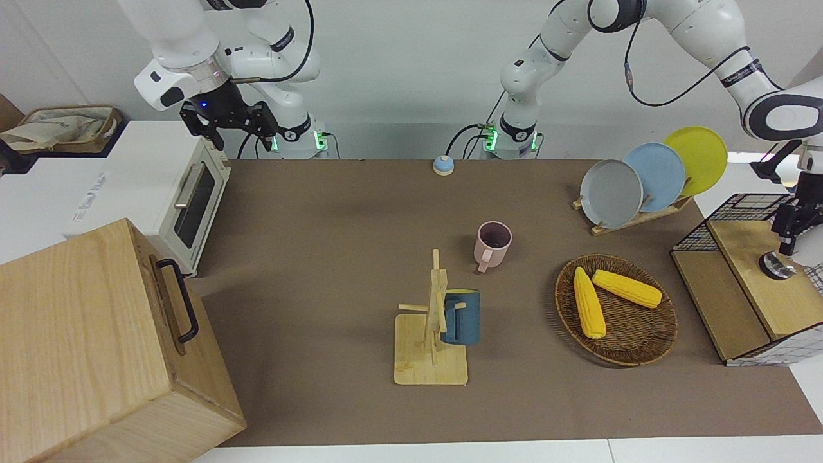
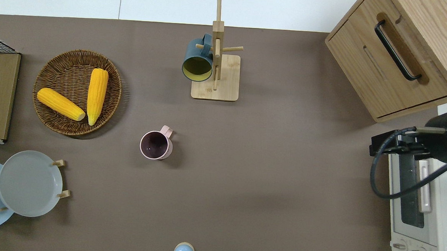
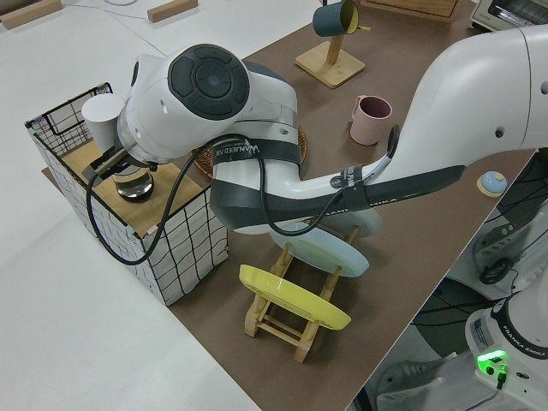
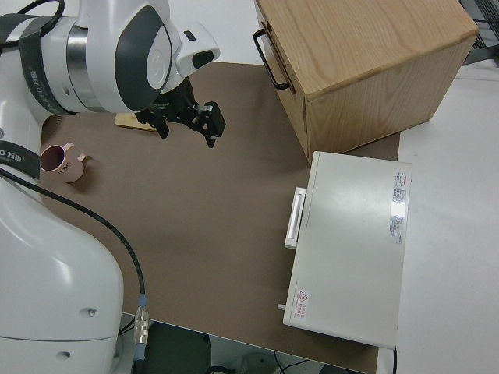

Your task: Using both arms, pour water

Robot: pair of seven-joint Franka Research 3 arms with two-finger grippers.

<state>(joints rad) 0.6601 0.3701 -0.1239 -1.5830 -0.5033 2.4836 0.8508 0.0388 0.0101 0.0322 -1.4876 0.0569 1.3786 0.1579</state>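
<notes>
My left gripper [image 1: 785, 246] is over the wooden top of a wire-sided shelf [image 1: 752, 257] at the left arm's end of the table. It is open at a lamp with a clear base [image 1: 775, 265] that stands on the shelf. In the left side view the lamp's white shade is in view, and the arm's wrist hides most of the gripper. A pink mug [image 1: 493, 244] stands upright mid-table. My right gripper [image 1: 228, 125] is open and empty; that arm is parked.
A blue mug [image 1: 460, 317] hangs on a wooden mug tree [image 1: 431, 360]. A wicker basket [image 1: 633, 347] holds two corn cobs. There is a plate rack [image 1: 643, 180], a toaster oven [image 1: 186, 199], a wooden box [image 1: 96, 347] and a small blue bell [image 1: 442, 165].
</notes>
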